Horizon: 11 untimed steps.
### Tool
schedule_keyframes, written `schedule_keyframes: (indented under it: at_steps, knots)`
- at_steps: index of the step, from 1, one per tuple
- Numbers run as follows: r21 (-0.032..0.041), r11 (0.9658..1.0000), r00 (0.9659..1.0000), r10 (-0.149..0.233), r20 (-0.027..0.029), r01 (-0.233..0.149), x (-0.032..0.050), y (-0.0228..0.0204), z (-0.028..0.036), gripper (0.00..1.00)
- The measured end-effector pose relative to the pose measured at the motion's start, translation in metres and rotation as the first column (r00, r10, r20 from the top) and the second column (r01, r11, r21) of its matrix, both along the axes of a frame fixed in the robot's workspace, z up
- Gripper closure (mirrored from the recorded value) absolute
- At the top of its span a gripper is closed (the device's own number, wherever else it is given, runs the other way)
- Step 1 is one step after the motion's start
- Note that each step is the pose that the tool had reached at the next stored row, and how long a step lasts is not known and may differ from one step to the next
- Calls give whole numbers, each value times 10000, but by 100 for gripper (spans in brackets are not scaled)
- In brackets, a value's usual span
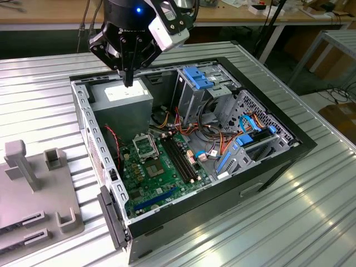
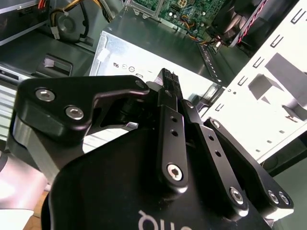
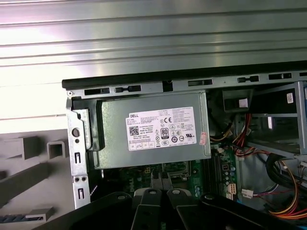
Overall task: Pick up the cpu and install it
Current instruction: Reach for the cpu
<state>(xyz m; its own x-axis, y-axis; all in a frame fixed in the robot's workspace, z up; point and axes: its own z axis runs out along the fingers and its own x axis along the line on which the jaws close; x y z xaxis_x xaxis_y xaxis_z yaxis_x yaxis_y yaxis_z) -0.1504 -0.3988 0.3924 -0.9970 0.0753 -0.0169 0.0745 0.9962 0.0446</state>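
Note:
My gripper [image 1: 128, 82] hangs over the grey power-supply box [image 1: 119, 105] at the back of the open computer case, fingers pointing down and pressed together. In the second wrist view the two black fingers [image 2: 169, 120] lie side by side with no gap, and nothing shows between them. Their tips [image 3: 163, 184] sit just past the box's edge in the first wrist view. The cpu is out of view. On the green motherboard, the square metal-framed socket [image 1: 146, 147] with a dark centre lies nearer the front than the gripper.
Long black memory slots [image 1: 181, 158] run beside the socket. Blue drive cages [image 1: 200, 78] and bundled cables [image 1: 183, 125] fill the case toward the exterior view's right. A grey fixture [image 1: 33, 183] with upright posts stands on the ribbed metal table [image 1: 311, 200] at the exterior view's left.

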Motion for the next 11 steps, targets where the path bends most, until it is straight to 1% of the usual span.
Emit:
schedule_keyframes:
  at_steps: [11]
  knots:
    - [0,10000,10000,1,-22,-1,-29,0,-1,89]
